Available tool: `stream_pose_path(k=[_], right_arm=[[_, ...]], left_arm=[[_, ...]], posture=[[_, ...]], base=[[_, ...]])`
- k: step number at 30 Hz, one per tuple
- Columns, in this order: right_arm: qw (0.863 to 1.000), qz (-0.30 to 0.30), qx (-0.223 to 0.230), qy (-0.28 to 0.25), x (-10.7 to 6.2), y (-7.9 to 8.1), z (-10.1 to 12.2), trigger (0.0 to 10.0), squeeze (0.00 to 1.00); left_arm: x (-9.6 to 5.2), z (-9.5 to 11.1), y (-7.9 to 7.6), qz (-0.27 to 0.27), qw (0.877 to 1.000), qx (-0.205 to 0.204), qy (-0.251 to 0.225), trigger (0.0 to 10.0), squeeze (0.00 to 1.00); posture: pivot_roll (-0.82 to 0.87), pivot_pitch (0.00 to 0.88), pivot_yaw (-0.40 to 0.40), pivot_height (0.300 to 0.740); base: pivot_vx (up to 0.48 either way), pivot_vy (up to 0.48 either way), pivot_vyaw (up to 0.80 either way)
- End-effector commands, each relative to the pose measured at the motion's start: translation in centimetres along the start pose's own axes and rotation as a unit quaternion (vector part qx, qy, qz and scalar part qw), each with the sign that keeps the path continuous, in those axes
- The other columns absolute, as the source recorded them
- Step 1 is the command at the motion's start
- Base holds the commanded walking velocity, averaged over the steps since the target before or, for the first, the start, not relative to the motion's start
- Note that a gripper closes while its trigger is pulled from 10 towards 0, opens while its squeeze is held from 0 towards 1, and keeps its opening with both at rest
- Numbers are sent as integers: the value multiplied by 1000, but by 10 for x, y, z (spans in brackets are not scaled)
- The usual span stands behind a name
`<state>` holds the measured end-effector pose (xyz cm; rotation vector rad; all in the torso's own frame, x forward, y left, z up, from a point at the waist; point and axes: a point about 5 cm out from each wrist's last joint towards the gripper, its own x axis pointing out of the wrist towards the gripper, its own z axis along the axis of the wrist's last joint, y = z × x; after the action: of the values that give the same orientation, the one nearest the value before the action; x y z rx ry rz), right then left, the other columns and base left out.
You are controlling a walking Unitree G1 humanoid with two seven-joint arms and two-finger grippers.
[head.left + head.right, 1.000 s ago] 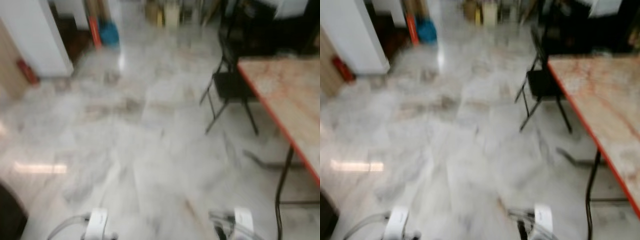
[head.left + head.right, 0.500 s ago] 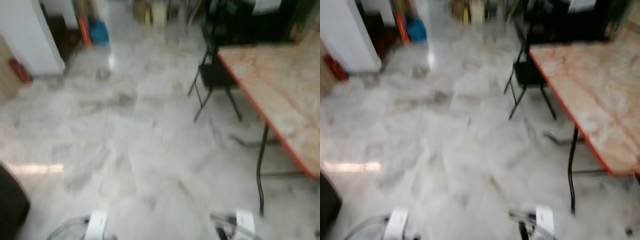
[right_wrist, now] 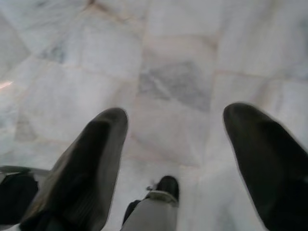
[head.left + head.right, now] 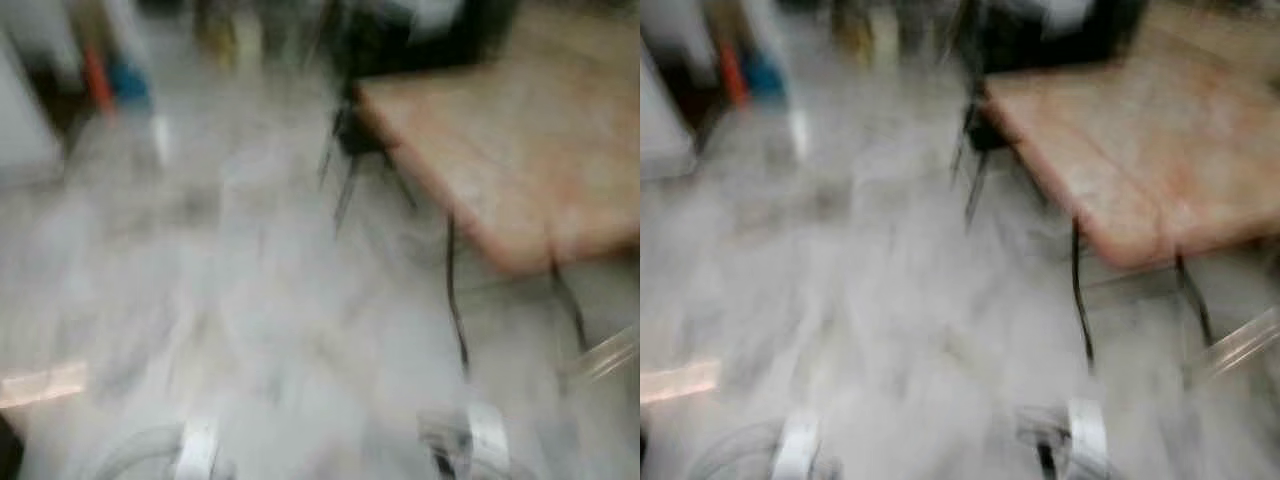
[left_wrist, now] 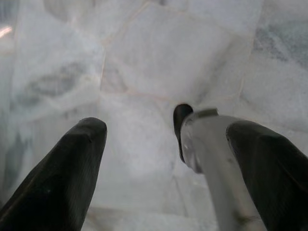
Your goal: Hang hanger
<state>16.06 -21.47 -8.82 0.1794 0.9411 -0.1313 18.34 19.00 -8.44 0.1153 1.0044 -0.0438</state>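
Both arms hang low at my sides, over a pale marble floor (image 5: 159, 53). My left gripper (image 5: 166, 130) points down at the tiles, its black fingers (image 5: 72, 163) wide apart with nothing between them. My right gripper (image 3: 175, 115) is open in the same way above the floor. One of my silver legs (image 5: 211, 159) with a dark foot stands below the left gripper. The head views are heavily blurred, with the silver wrists (image 4: 195, 450) at the bottom edge.
A wooden table with an orange edge (image 4: 500, 150) stands at the right on thin black legs (image 4: 455, 300). A black folding chair (image 4: 350, 140) is at its far corner. Blue and orange items (image 4: 120, 80) lie far left. Marble floor spreads ahead and left.
The whole picture has shifted and blurred more: the camera has turned right, so the table now sits closer and nearer the middle. Both arms still hang as before.
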Motion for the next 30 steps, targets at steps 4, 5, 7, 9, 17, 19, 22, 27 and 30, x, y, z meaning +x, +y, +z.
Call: stream_pose_path(k=[4, 5, 7, 9, 17, 19, 22, 27, 30], right_arm=[[1000, 4, -2, -5, 2, 4, 6, 10000, 0], [1000, 4, -2, -5, 2, 4, 6, 10000, 0], [1000, 3, -3, -5, 2, 4, 6, 10000, 0], [1000, 3, -3, -5, 2, 3, 6, 10000, 0], [1000, 3, -4, -4, 2, 3, 5, 10000, 0], [1000, 3, -5, -4, 2, 3, 5, 10000, 0], [1000, 3, -5, -4, 2, 3, 5, 10000, 0], [1000, 4, -6, -4, 2, 3, 5, 10000, 0], [1000, 5, -6, -4, 2, 3, 5, 10000, 0]], left_arm=[[0, 5, 10, 4, 1000, -1, -8, 10000, 0], [-1, 5, 10, 4, 1000, 0, -8, 10000, 0], [-1, 4, 12, 4, 1000, 0, -7, 10000, 0], [-1, 4, 12, 4, 1000, 0, -6, 10000, 0], [0, 7, 5, 1, 1000, 21, -8, 10000, 0], [0, 7, 4, 1, 1000, 21, -8, 10000, 0], [1, 7, 4, 1, 1000, 17, -8, 10000, 0], [0, 5, 3, 1, 1000, 24, -5, 10000, 0], [0, 5, 3, 2, 1000, 27, -5, 10000, 0]], posture=[[40, 0, 3, 740], [41, 0, 3, 740], [42, 0, 1, 740], [42, 0, 0, 740], [44, 0, -1, 740], [44, 0, -1, 740], [43, 0, 0, 740], [45, 0, 1, 740], [45, 0, 1, 740]], base=[[0, 0, -719], [0, 0, -719], [0, 0, -719], [0, 0, -719], [0, -49, -719], [0, -394, -719], [0, -404, -719], [0, 0, -719], [0, 0, -719]])
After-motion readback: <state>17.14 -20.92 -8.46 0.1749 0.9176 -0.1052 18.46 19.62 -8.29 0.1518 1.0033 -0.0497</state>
